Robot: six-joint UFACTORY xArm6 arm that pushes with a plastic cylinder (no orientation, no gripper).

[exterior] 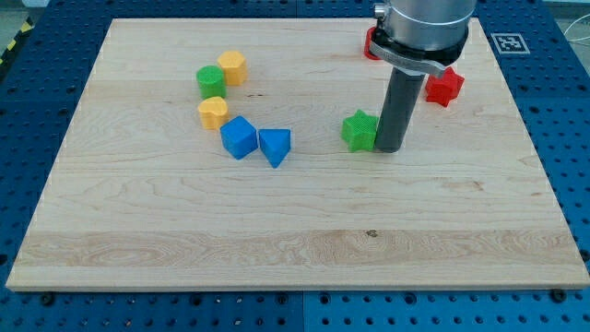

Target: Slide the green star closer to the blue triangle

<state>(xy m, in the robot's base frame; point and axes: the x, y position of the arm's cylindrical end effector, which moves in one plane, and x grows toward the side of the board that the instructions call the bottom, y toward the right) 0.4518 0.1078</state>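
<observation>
The green star [359, 130] lies a little right of the middle of the wooden surface [277, 249], somewhat toward the far side. My tip [388, 148] stands directly at the star's right side; it looks to be touching the star, though I cannot be fully sure of the contact. The rod goes straight up from there into the grey body of the arm at the view's top. This arm has no claw at all, only the rod, so nothing is held or gripped. The blue triangle [275, 146] is to the left of the green star, apart from it, with bare wood between the two, and it sits slightly nearer to me than the star. Just beside the triangle, on its left, is a blue block [239, 137] of cube-like shape; the two seem to touch or almost touch. Farther left and toward the far side there is a small group: a yellow block [213, 112] close above the blue block, a green block [211, 80] of rounded shape behind it, and another yellow block [232, 67] beside that green one. On the right, behind the rod, is a red block [444, 86], star-like in shape. A second red block [371, 43] is partly hidden behind the arm at the far edge.
</observation>
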